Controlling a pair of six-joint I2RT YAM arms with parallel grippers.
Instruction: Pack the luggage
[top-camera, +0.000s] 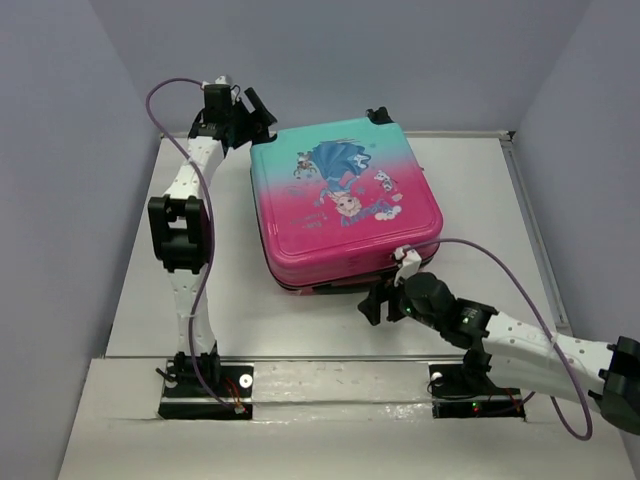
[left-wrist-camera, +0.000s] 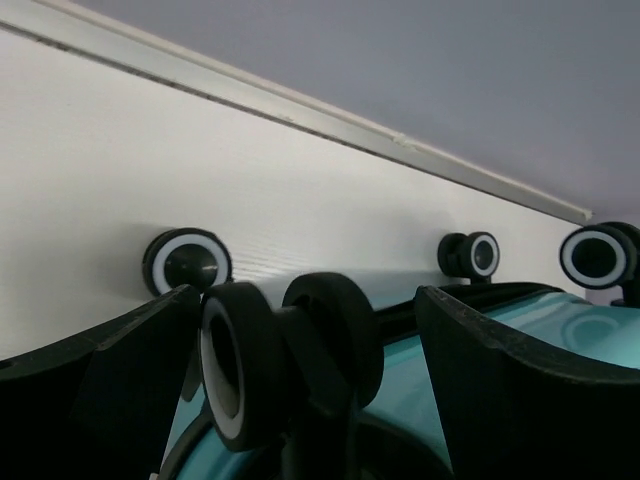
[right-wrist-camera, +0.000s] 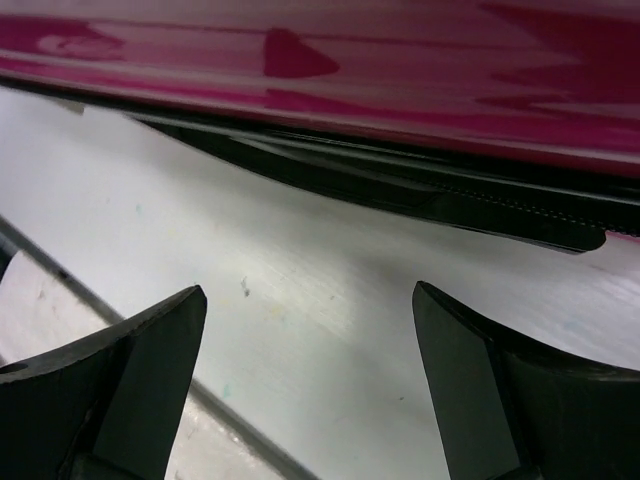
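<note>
The luggage (top-camera: 345, 200) lies flat on the counter (top-camera: 470, 170) with its lid down. The left hand (top-camera: 252, 112) is at the luggage's teal back-left corner, its fingers spread wide with a black wheel (left-wrist-camera: 240, 365) between them, gripping nothing. The right hand (top-camera: 372, 303) is just off the luggage's pink edge, released and empty, facing its black zipper (right-wrist-camera: 450, 200).
</note>
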